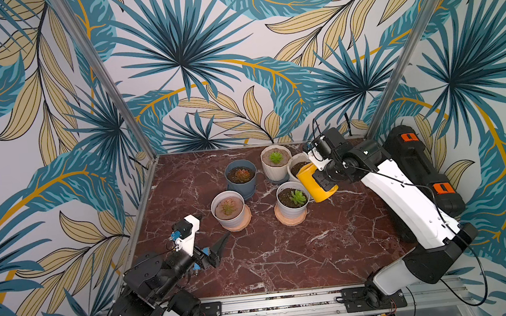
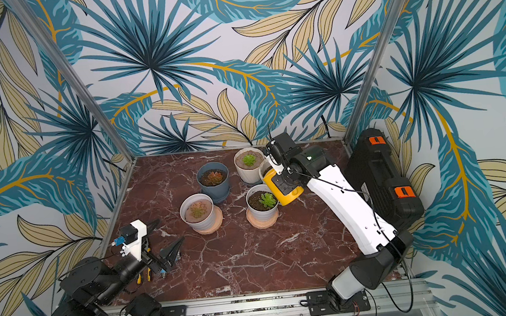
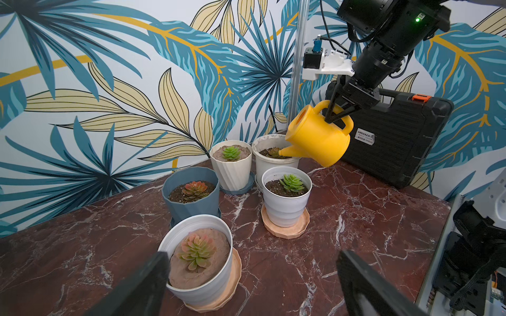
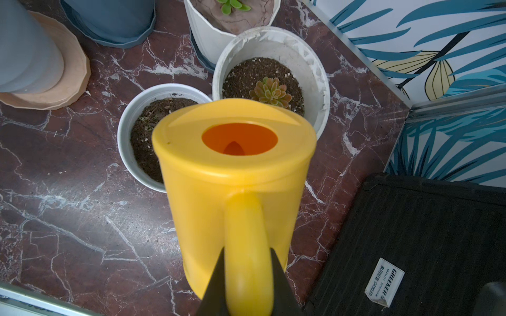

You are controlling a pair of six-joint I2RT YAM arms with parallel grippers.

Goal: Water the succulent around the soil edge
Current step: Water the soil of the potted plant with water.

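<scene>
My right gripper (image 3: 335, 116) (image 4: 247, 251) is shut on the handle of the yellow watering can (image 1: 314, 184) (image 3: 317, 136) (image 4: 235, 175), which hangs tilted above the table. Its spout (image 3: 287, 151) reaches over the dark soil of the white pot (image 3: 262, 142) (image 4: 315, 63) at the back right, close to the brownish-green succulent (image 3: 273, 151) (image 4: 271, 91) in it. I see no water stream. In the right wrist view the can hides the spout. My left gripper (image 1: 214, 227) (image 3: 253, 262) stands open and empty near the front left, short of the nearest pot.
A blue pot (image 1: 242, 190), a cream ribbed pot (image 1: 273, 171) and two white pots on saucers (image 1: 292, 213) (image 1: 231, 222) crowd round the watered one. A black case (image 1: 416, 162) leans along the right side. Yellow-handled pliers (image 2: 142, 275) lie under my left arm.
</scene>
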